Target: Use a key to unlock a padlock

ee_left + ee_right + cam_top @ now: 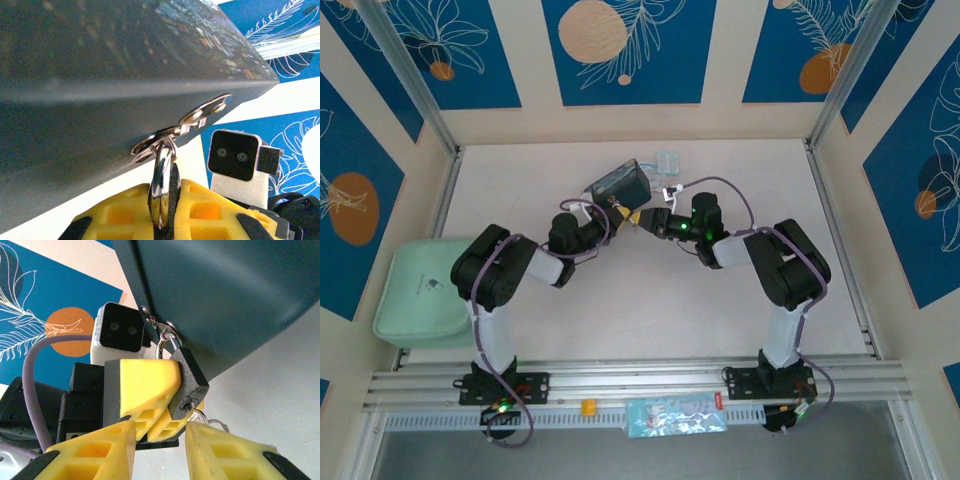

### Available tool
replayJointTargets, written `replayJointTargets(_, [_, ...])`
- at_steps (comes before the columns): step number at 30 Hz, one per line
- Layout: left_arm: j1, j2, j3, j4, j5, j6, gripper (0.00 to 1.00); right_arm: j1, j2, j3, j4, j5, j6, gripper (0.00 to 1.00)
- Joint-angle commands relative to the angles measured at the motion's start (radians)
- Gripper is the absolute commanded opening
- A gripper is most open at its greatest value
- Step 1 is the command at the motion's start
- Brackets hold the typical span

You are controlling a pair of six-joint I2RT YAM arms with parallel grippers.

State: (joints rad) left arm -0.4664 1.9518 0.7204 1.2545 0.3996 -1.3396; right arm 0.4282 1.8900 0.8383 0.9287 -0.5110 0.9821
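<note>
Clearly the work is gathered at the far middle of the desk (650, 310), where the padlock (190, 382) hangs by its thin shackle from a small metal hasp (200, 112) on the edge of the dark painted tin (225, 300). The left pincer (165, 200) is clenched on the padlock, a yellow pad on either side. I judge that this hold is meant to stop the lock swinging and to present its keyhole end to the other arm. The right pincer (160, 432) faces it from the right with its fingers spread and nothing between them, so it reads as released. The key (200, 416) shows as a sliver of bright metal with a wire ring just under the padlock's keyhole end, close against the tip of one right-pincer finger. Whether its blade is seated in the keyhole I cannot tell. If it is, the next move would call for closing on the key and twisting. No brand or legible writing appears on lock, tin or key. A printed packet (675, 415) at the near edge carries marks too small to read.
</note>
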Motion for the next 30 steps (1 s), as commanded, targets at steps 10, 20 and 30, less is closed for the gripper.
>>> replayJointTargets(10, [-0.012,-0.036,-0.008,0.095,0.020,-0.042,0.00,-0.021,-0.033,-0.045,0.009,0.092,-0.013,0.37])
replayJointTargets(20, [-0.017,-0.043,-0.003,0.085,0.020,-0.038,0.00,-0.021,-0.026,-0.004,-0.017,0.081,-0.028,0.35])
replayJointTargets(30, [-0.020,-0.049,-0.004,0.078,0.014,-0.033,0.00,0.001,0.017,0.018,0.035,0.041,0.014,0.28])
